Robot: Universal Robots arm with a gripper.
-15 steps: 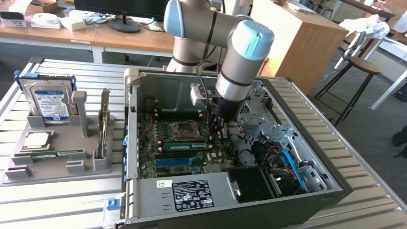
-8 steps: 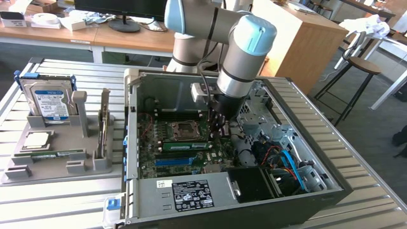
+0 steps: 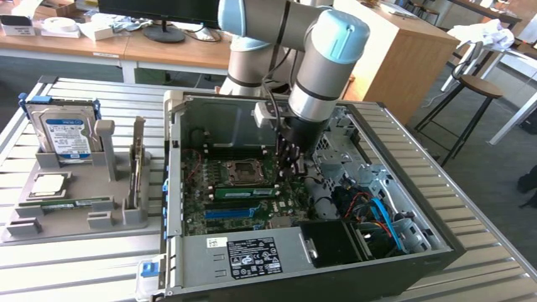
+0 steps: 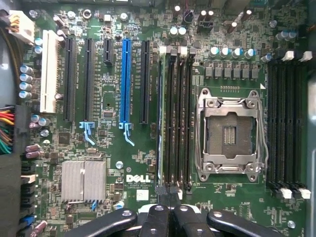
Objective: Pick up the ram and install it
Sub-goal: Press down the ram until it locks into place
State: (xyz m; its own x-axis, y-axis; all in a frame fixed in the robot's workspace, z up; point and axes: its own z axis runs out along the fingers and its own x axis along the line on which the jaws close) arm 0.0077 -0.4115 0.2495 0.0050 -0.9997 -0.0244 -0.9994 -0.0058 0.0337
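Note:
The ram (image 3: 245,190), a narrow green stick, stands on edge in a slot on the motherboard (image 3: 220,217), just in front of the CPU socket (image 3: 246,168). In the wrist view the ram (image 4: 160,113) appears edge-on as a thin line beside the black memory slots (image 4: 180,118). My gripper (image 3: 291,168) hangs inside the open computer case, a little above the board and close to the ram's end nearest the exterior view's right. Its fingers (image 4: 156,217) meet at the gripper (image 4: 170,213), shut, with nothing visible between them.
The case walls (image 3: 251,119) and a drive cage with blue cables (image 3: 378,214) hem in the arm. A grey tray (image 3: 71,189) at the exterior view's left holds a hard drive (image 3: 63,129), an upright expansion card (image 3: 137,167) and another green stick (image 3: 67,204). A long blue slot (image 4: 126,81) lies nearby.

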